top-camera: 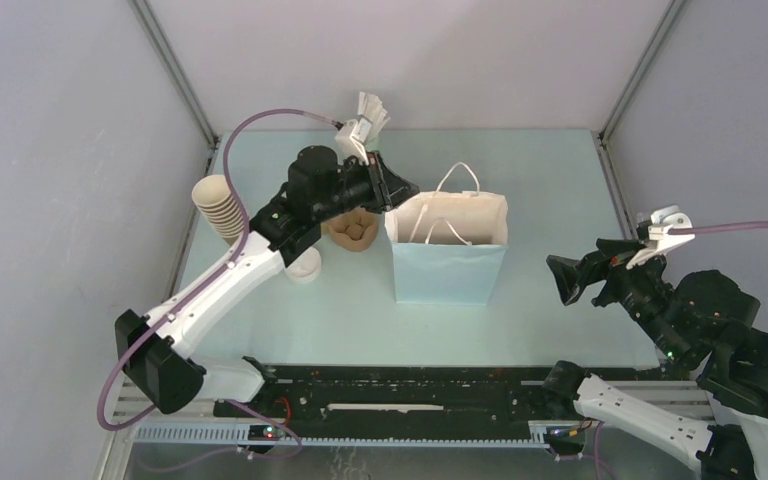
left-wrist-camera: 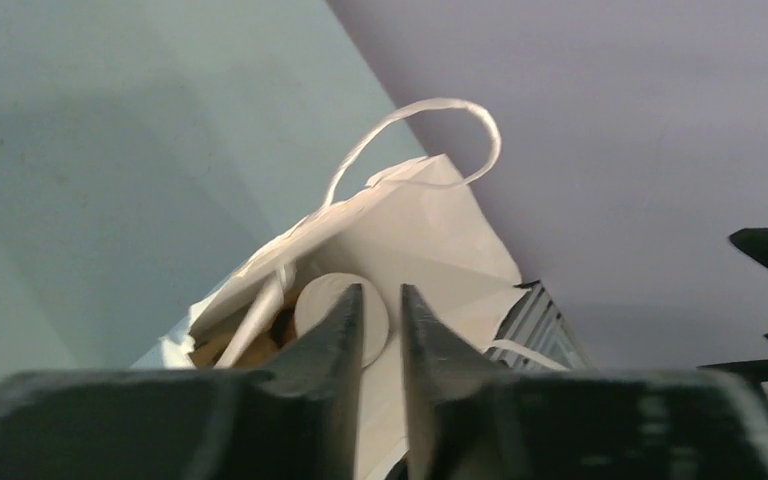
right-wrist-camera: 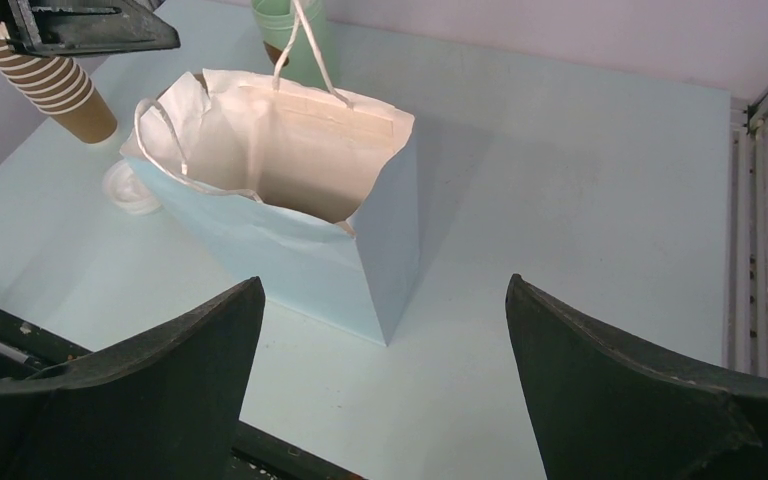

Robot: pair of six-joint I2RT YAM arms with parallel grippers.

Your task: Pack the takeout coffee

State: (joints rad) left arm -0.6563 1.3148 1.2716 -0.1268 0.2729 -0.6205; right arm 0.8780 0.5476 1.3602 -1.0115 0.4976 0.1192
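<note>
No brand, label or writing can be read on anything here. One plain light-blue paper bag (top-camera: pixel 450 270) with a white lining stands upright and open near the middle of the surface (top-camera: pixel 550 190). It has two white twisted handles, one standing up and one drooping into the mouth. The takeout coffee (left-wrist-camera: pixel 315 298) sits inside the bag against its left side. Only its round white lid shows, and the left wrist view looks down on it. The left gripper (left-wrist-camera: pixel 380 290) hovers over the bag's left rim with its jaws released, parted by a narrow gap and holding nothing. The right gripper (right-wrist-camera: pixel 385 283) hangs above the surface toward the right edge, well apart from the bag, with its jaws spread wide and empty. Near the left edge stands one stack of nested brown cups (top-camera: pixel 220 205), and I cannot count its rims surely. One loose white lid (top-camera: pixel 305 266) lies flat between that stack and the bag. One brown lobed object (top-camera: pixel 352 232) that I cannot identify sits just beside the bag's left wall. One mint-green cup (right-wrist-camera: pixel 268 15) stands at the far edge behind the bag.
</note>
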